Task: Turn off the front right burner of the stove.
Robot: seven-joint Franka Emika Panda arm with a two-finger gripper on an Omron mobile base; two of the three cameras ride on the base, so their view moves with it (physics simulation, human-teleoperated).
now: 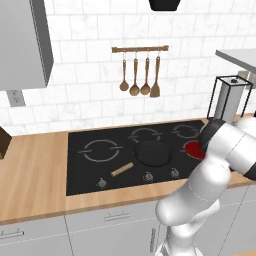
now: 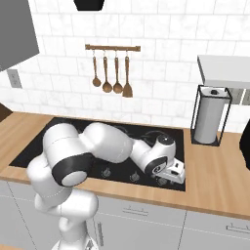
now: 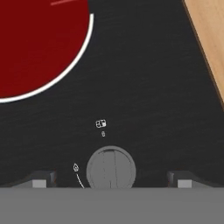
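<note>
Red disc at upper left of the hand view: the front right burner (image 3: pixel 33 43) is lit, white rim visible, so the task is judged not yet done. Below it, at bottom centre of that frame, a round grey knob (image 3: pixel 111 168) is seen on the black glass of the stove (image 3: pixel 153 87), with a small zone icon just above it and a flame mark at its lower left.

The jaws are spread wide: one dark fingertip (image 3: pixel 41 178) is seen at lower left, the other at lower right, with the knob between them and not touched. The gripper (image 3: pixel 111 181) is judged to be lined up this way so the knob can be pinched and turned; closing has not happened.

In the left base view the burner (image 1: pixel 194 149) is placed at right of centre, half hidden by the arm. The frying pan (image 1: pixel 152 152) is seen mid-frame, handle pointing lower left, with a row of knobs below it along the front edge of the cooktop. None of that is given by the hand view.

In the right base view the hand is seen low over the front right corner of the stove (image 2: pixel 29 146), close to the wooden table (image 2: pixel 215 171); the burner is covered by the arm there. Knob alignment is resolved only from the hand camera.
</note>
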